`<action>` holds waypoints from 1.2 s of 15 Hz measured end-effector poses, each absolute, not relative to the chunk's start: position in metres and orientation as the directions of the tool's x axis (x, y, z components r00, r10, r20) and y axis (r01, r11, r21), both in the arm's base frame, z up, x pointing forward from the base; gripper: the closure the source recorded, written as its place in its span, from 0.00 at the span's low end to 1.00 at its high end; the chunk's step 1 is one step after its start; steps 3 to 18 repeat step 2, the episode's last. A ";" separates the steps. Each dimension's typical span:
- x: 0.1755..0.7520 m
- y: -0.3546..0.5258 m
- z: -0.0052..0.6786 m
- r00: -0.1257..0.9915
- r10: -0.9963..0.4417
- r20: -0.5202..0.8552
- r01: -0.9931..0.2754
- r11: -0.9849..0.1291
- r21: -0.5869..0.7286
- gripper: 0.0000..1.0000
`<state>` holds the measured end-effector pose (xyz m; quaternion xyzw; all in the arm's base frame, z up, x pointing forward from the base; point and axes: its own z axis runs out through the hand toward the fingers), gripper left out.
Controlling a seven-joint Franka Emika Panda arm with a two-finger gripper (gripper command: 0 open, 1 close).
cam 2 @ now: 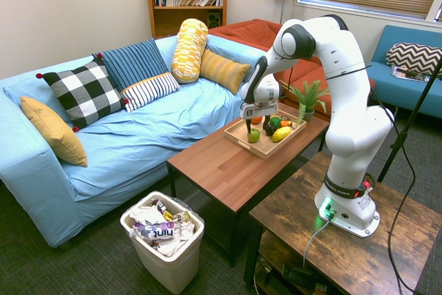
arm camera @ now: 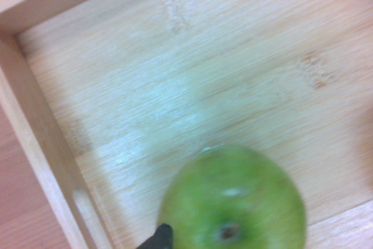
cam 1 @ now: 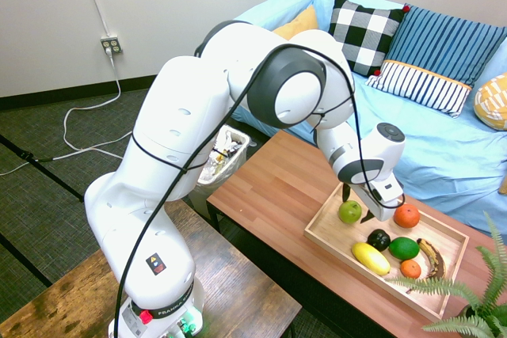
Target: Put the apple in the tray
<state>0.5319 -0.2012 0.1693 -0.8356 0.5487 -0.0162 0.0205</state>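
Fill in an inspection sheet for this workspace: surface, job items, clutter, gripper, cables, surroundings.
Surface: wood-topped coffee table, level, no spill seen.
Job items: green apple inside the light wood tray, near one end.
Clutter: also in the tray, red-orange fruit, near-black fruit, dark green fruit, yellow fruit, small orange fruit, browned banana.
Gripper: open, low over the tray, fingers on either side of the apple.
Cables: white cord from wall outlet down to the floor.
Surroundings: blue-covered sofa with cushions alongside, fern by the tray, filled waste bin.
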 end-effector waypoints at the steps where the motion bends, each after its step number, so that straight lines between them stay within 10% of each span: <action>1: 0.525 -0.204 0.181 0.402 -0.916 0.008 -0.914 -0.402 -0.063 0.00; 18: 0.518 -0.206 0.192 0.405 -0.914 0.010 -0.912 -0.404 -0.072 0.00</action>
